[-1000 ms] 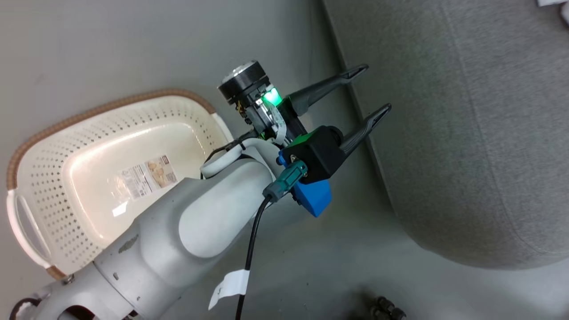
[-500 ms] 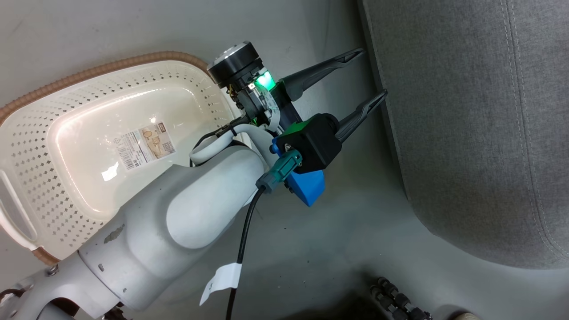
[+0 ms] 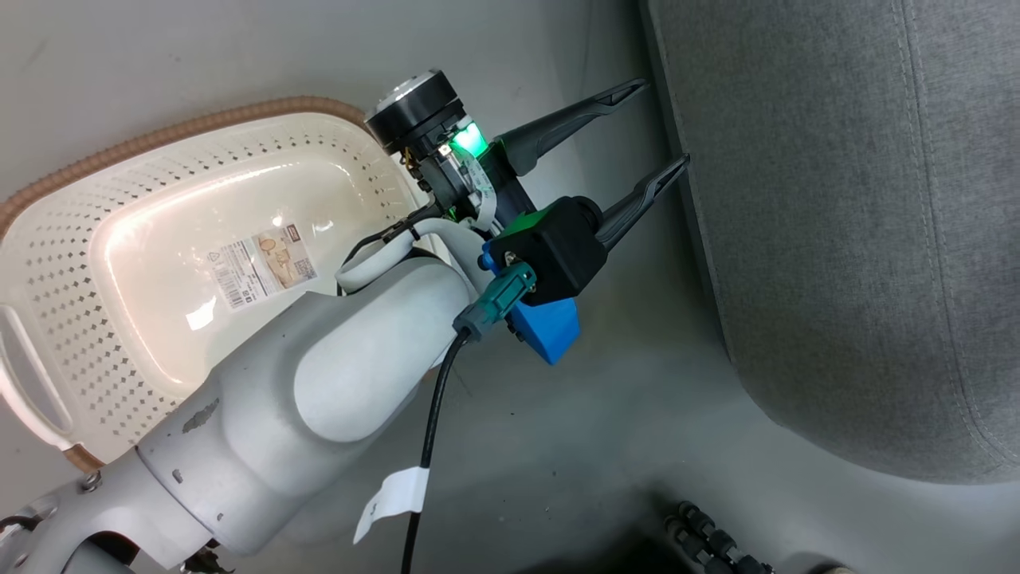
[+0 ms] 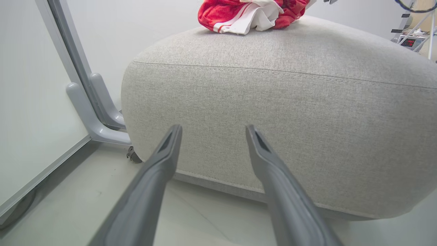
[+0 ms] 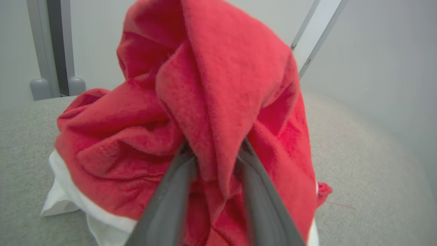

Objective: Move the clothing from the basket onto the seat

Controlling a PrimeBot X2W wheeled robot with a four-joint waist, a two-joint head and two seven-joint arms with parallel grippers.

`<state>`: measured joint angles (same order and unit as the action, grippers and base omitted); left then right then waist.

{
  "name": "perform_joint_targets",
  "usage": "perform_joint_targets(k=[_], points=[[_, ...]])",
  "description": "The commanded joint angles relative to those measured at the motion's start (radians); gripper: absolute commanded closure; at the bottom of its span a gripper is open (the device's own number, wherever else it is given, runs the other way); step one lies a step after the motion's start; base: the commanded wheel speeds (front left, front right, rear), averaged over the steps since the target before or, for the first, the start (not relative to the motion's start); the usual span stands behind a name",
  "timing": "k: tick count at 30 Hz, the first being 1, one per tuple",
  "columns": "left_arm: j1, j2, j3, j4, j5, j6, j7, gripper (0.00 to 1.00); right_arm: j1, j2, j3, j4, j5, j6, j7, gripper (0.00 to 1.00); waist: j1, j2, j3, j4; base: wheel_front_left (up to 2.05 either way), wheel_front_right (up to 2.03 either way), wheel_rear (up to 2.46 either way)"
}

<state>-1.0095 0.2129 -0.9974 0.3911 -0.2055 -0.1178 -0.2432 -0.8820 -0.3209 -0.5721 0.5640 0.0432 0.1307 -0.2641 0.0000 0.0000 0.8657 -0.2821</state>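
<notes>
The clothing (image 5: 205,85), red with white trim, lies bunched on top of the grey seat (image 5: 358,153). My right gripper (image 5: 215,150) is at the pile with its fingers parted, and a red fold still hangs between them. The left wrist view shows the clothing (image 4: 245,13) on the far top of the seat (image 4: 273,102). My left gripper (image 3: 660,123) hangs open and empty over the floor, between the basket (image 3: 199,123) and the seat (image 3: 837,199), fingers pointing at the seat's side. The left gripper (image 4: 213,128) faces the seat's wall. The basket holds nothing but its label sticker (image 3: 263,267).
A grey post with a rounded foot (image 4: 92,112) stands on the floor left of the seat, beside a white panel. A black cable (image 3: 430,446) with a white tag hangs from my left forearm. Dark ribbed parts (image 3: 709,542) lie at the bottom edge.
The head camera has turned, so basket and seat have shifted in view. My left gripper has moved down a little, still open. The right gripper's fingers have loosened from shut.
</notes>
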Motion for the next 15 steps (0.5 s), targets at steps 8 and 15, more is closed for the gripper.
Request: perform_joint_targets(k=[8,15], points=[[0.045,-0.015,0.029,0.02,-0.037,0.031,-0.021,0.0,0.148,0.011,0.08,-0.102,0.012,0.0,0.0,0.0,0.0,0.0,-0.121,0.012,0.0,0.0,0.0],[0.161,-0.018,0.143,-0.033,-0.084,0.067,-0.023,0.0,0.276,0.033,0.174,-0.205,0.007,0.0,0.0,0.0,0.0,0.0,-0.278,0.039,0.0,0.0,0.0]])
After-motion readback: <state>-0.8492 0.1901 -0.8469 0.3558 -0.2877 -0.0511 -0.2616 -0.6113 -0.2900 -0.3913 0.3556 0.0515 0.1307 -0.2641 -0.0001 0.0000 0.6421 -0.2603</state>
